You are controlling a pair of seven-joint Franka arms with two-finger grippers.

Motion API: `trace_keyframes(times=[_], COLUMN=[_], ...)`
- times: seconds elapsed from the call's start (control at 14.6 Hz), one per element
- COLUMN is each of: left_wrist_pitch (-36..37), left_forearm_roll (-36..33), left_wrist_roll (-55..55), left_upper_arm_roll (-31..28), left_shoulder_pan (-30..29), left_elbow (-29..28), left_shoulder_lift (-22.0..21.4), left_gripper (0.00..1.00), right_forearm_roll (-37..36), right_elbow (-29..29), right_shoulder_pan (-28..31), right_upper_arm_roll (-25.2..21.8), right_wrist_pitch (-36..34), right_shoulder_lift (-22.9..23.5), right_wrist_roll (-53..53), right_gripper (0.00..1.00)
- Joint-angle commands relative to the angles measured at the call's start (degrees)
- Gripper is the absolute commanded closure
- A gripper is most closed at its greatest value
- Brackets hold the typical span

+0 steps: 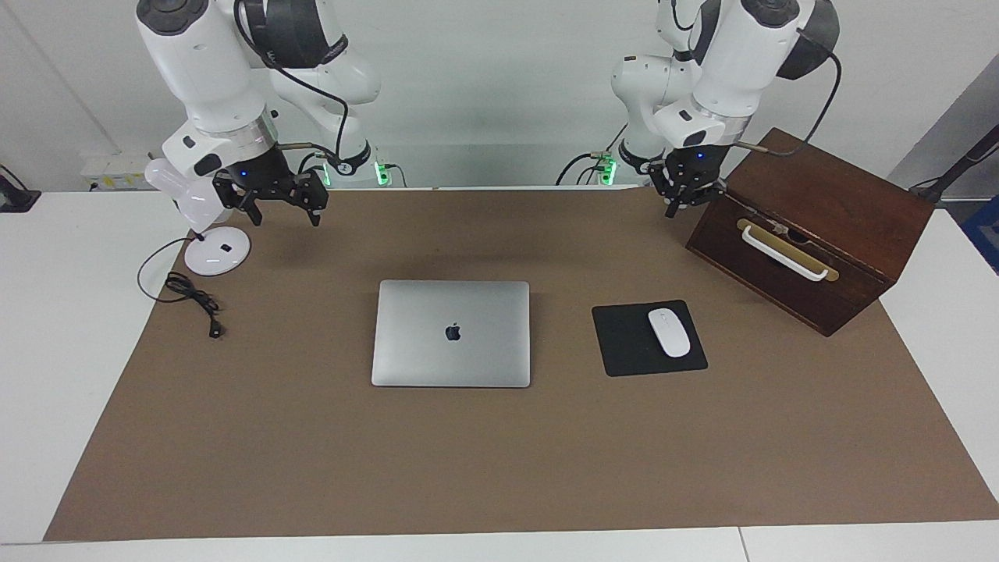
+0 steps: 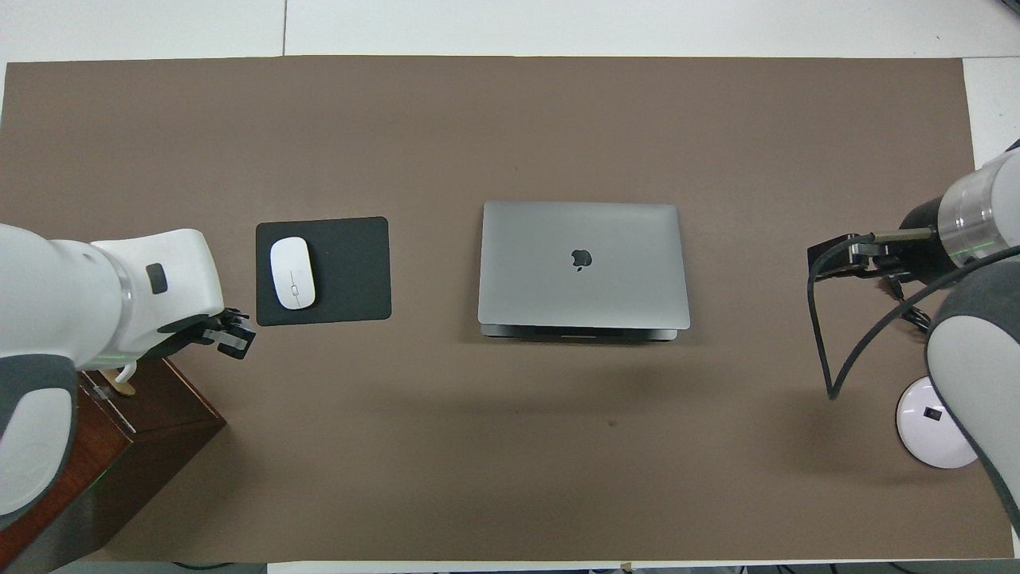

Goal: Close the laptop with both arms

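Laptop [image 1: 451,333] lid is slightly ajar. Right hand [image 1: 282,204] spread wide; left hand [image 1: 687,195] narrow, both raised, holding nothing. Risk: the lid could be left ajar.

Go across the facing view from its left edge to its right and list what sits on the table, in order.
Lamp base → black cable → laptop, lid slightly ajar → mouse pad → white mouse on the pad → wooden box.
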State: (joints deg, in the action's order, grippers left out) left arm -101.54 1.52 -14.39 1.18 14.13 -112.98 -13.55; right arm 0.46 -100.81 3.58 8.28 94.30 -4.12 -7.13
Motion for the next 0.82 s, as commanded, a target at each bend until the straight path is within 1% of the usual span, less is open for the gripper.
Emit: trace_keyframes(times=[0.0,0.07,0.27,0.48,0.62,0.75], left_wrist_pitch=[2.1,1.9,1.6,1.3,1.2,0.6], left_forearm_roll=[-1.3,-1.3,-1.3,-1.4,-1.3,-1.4], left_wrist_roll=[-0.9,-1.7,-2.2,-1.8,-1.4,0.9], left_upper_arm_roll=[0.3,0.3,0.3,0.3,0.4,0.4], left_shoulder_pan=[-3.0,-4.4,-6.4,-10.2,-12.9,-13.0], left_elbow=[1.5,1.4,2.4,4.3,4.6,4.5], left_shoulder_lift=[-0.8,-0.9,-0.8,-0.4,-0.3,-0.2], left_gripper=[0.0,0.0,0.0,0.0,0.0,0.0], right_forearm_roll=[-0.3,-0.3,-0.3,-0.3,-0.3,-0.3], right_elbow=[0.7,0.9,5.0,4.9,4.9,4.9], right_shoulder_pan=[0.9,0.9,0.5,0.2,0.2,0.2], right_upper_arm_roll=[0.5,0.4,-0.6,-0.8,-0.9,-0.9], right_wrist_pitch=[-0.7,-0.5,-2.1,-2.2,-2.1,-2.1], right_shoulder_lift=[0.4,0.6,3.7,3.8,3.8,3.8], right_wrist_roll=[1.5,1.5,1.5,1.5,1.5,1.5], right_gripper=[0.0,0.0,0.0,0.0,0.0,0.0])
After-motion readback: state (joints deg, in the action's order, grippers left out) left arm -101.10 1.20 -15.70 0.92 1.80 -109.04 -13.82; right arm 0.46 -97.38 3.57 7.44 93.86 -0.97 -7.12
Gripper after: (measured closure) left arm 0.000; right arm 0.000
